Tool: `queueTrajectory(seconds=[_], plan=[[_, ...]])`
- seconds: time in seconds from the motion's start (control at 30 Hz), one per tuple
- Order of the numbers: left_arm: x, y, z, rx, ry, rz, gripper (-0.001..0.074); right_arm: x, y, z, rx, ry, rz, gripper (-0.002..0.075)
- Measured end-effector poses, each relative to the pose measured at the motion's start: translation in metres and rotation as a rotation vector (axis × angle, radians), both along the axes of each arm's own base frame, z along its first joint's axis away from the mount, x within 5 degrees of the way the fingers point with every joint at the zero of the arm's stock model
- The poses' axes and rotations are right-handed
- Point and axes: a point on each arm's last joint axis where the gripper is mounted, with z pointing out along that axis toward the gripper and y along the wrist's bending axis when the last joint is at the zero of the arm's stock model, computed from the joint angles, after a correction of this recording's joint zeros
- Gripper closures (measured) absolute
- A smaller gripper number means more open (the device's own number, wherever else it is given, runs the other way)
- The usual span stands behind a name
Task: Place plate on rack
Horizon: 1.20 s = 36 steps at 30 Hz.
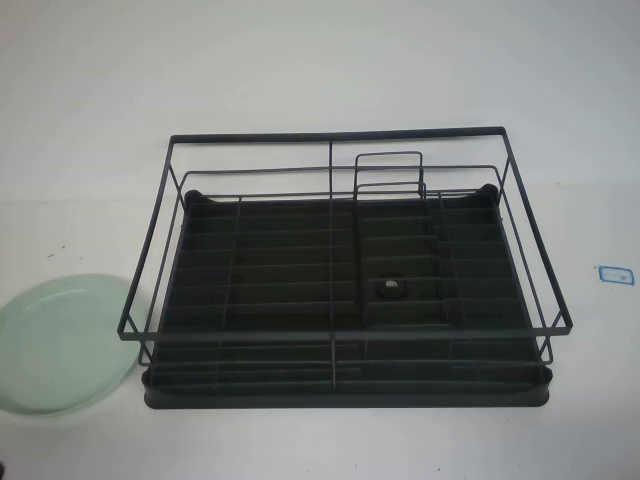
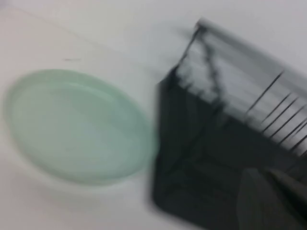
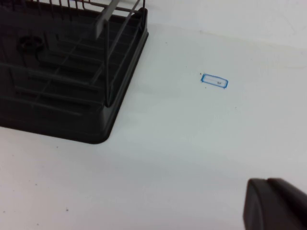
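Observation:
The pale mint-green plate (image 1: 62, 343) lies flat on the white table, just left of the rack's front left corner. The black wire rack (image 1: 345, 275) with its ribbed tray base stands in the middle of the table and holds nothing. Neither gripper shows in the high view. In the left wrist view, my left gripper (image 2: 266, 175) is a blurred dark shape, shut and empty, over the rack's corner (image 2: 201, 158), with the plate (image 2: 76, 124) beside it. My right gripper (image 3: 266, 186) is shut and empty above bare table, right of the rack (image 3: 62, 81).
A small blue-edged label (image 1: 615, 273) is stuck to the table right of the rack; it also shows in the right wrist view (image 3: 214, 81). A small round black knob (image 1: 390, 288) sits on the rack's tray. White tabletop surrounds the rack.

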Motion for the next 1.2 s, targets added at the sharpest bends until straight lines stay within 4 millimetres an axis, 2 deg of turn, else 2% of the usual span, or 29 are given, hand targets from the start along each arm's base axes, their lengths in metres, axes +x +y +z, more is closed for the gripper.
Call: queueTrajectory(seconds=[0.03, 0.1, 0.2, 0.27, 0.33, 0.43, 0.6, 0.67, 0.73, 0.83, 0.97, 1.07, 1.2], plan=[[0.000, 0.000, 0.000, 0.000, 0.000, 0.000, 0.0735, 0.000, 0.000, 0.000, 0.000, 0.000, 0.000, 0.0728], [0.001, 0.001, 0.009, -0.191, -0.077, 0.027, 0.0735, 0.000, 0.000, 0.000, 0.000, 0.000, 0.000, 0.0728], [0.001, 0.006, 0.017, -0.344, -0.161, 0.074, 0.0735, 0.000, 0.000, 0.000, 0.000, 0.000, 0.000, 0.0728], [0.000, 0.007, 0.027, -0.366, -0.203, 0.080, 0.0735, 0.000, 0.000, 0.000, 0.000, 0.000, 0.000, 0.0728], [-0.005, 0.009, 0.050, -0.345, -0.296, 0.088, 0.0735, 0.000, 0.000, 0.000, 0.000, 0.000, 0.000, 0.0728], [-0.019, 0.013, 0.095, -0.239, -0.480, 0.108, 0.0735, 0.000, 0.000, 0.000, 0.000, 0.000, 0.000, 0.0728], [-0.062, 0.012, 0.172, 0.165, -0.739, 0.152, 0.0735, 0.000, 0.000, 0.000, 0.000, 0.000, 0.000, 0.0728], [-0.072, 0.009, 0.196, 0.273, -0.759, 0.146, 0.0735, 0.000, 0.000, 0.000, 0.000, 0.000, 0.000, 0.0728], [-0.072, 0.006, 0.219, 0.370, -0.735, 0.122, 0.0735, 0.000, 0.000, 0.000, 0.000, 0.000, 0.000, 0.0728], [-0.059, 0.000, 0.244, 0.499, -0.651, 0.062, 0.0735, 0.000, 0.000, 0.000, 0.000, 0.000, 0.000, 0.0728], [-0.026, -0.002, 0.266, 0.653, -0.490, 0.013, 0.0735, 0.000, 0.000, 0.000, 0.000, 0.000, 0.000, 0.0728], [0.009, 0.002, 0.272, 0.682, -0.286, 0.005, 0.0735, 0.000, 0.000, 0.000, 0.000, 0.000, 0.000, 0.0728], [0.057, 0.017, 0.261, 0.659, 0.072, 0.083, 0.0735, 0.000, 0.000, 0.000, 0.000, 0.000, 0.000, 0.0728]])
